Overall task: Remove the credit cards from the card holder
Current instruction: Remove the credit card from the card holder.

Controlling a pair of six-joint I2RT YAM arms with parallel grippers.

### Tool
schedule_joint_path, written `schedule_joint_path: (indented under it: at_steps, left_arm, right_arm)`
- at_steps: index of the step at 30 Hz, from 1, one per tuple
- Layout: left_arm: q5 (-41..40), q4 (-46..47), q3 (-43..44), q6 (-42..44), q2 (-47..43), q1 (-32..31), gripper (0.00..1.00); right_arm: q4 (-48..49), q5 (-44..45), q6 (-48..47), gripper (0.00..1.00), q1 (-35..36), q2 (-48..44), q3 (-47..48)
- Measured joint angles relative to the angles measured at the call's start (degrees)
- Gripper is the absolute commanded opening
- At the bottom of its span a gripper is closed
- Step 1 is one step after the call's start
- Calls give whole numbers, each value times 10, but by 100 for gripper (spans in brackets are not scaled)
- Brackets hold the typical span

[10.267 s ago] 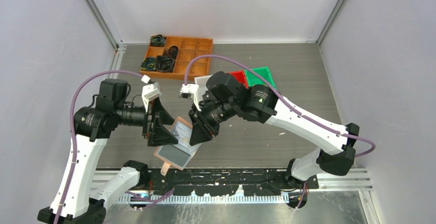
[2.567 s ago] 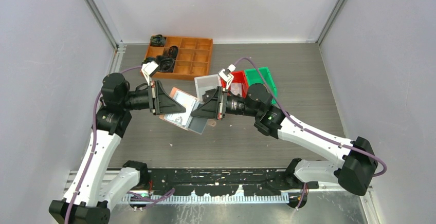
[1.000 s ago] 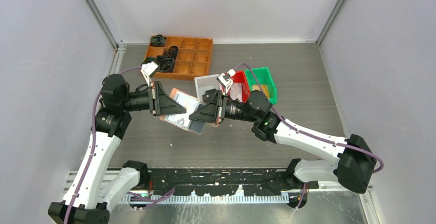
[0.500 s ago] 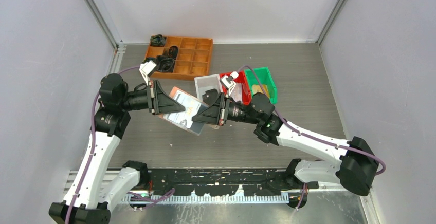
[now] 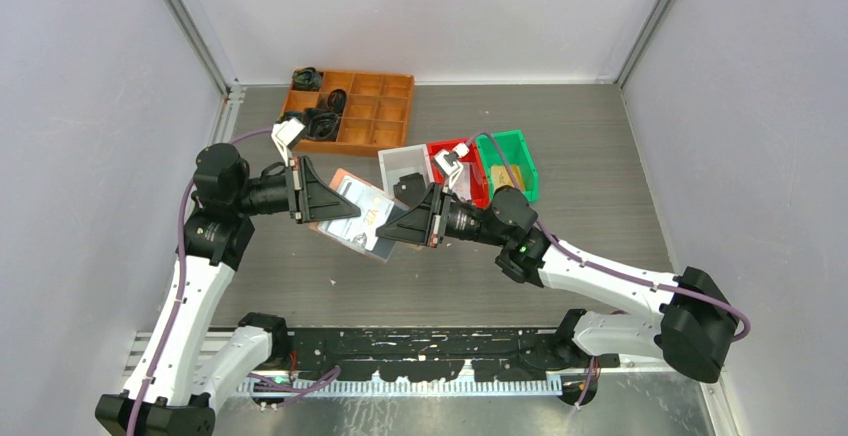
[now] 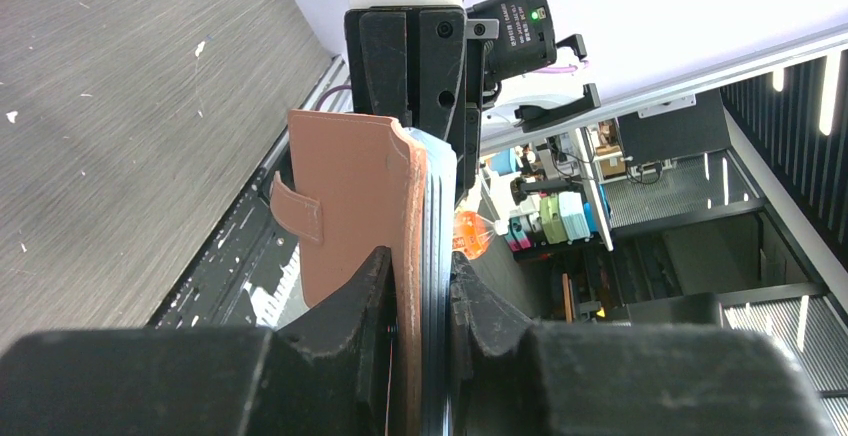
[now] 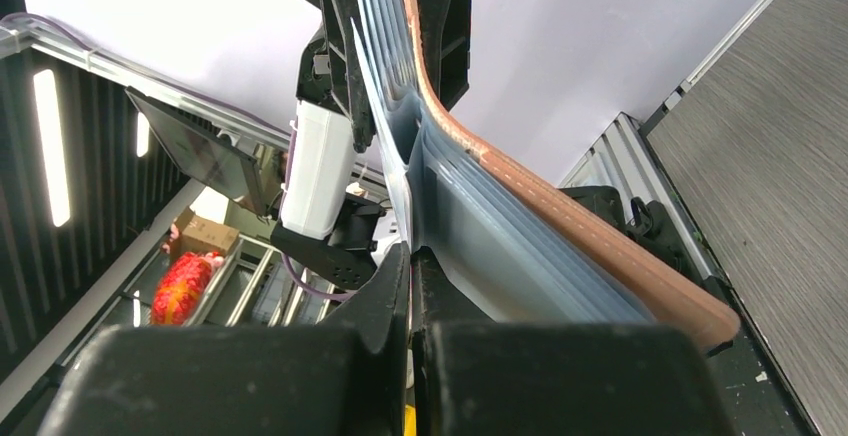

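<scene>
Top external view: locate the card holder [image 5: 362,218] held in the air above the desk [image 5: 600,156], left of centre, between the two tools. Note the long axis running diagonally, from the far-left end at the left tool [image 5: 352,213] to the near-right end at the right tool [image 5: 388,234], with the open face turned upward. Read pale credit cards [image 5: 357,199] through the clear sleeves [image 5: 365,228], lodged inside the holder.

Left wrist view: see the holder edge-on, pointing away from the camera, with the salmon cover [image 6: 350,206] on the left, the bluish sleeves on the right and the snap tab [image 6: 299,216] sticking out leftward. Note the left tool narrowed to a clamp on cover and sleeves together, fingers [image 6: 350,301] pressed against both sides.

Right wrist view: note the right tool pinched fully together on one thin bluish sheet at the edge of the fanned sleeves. Cannot tell whether sleeve or card. See the cover curving off to the lower right.

Far side of the desk: find the orange compartment tray [image 5: 375,121], white bin [image 5: 395,161], red bin [image 5: 440,148] and green bin [image 5: 510,156].
</scene>
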Motion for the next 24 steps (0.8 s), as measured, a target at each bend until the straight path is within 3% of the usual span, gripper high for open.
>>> schedule_joint_path:
  at_steps: [1,3,7,16,24]
  left_arm:
    - [-1,0,0,0,0,0,5]
    - [-2,0,0,0,0,0,0]
    - [-3,4,0,-2,0,1,0]
    - [-8,10,4,-1,0,7,0]
    - [-12,10,11,2,-2,7,0]
  right_arm:
    - [4,1,1,5,0,0,-2]
    - [10,2,3,23,0,0,-5]
    - [14,6,14,41,0,0,-12]
    - [69,9,61,42,0,37,-15]
    - [104,8,83,34,0,43,-15]
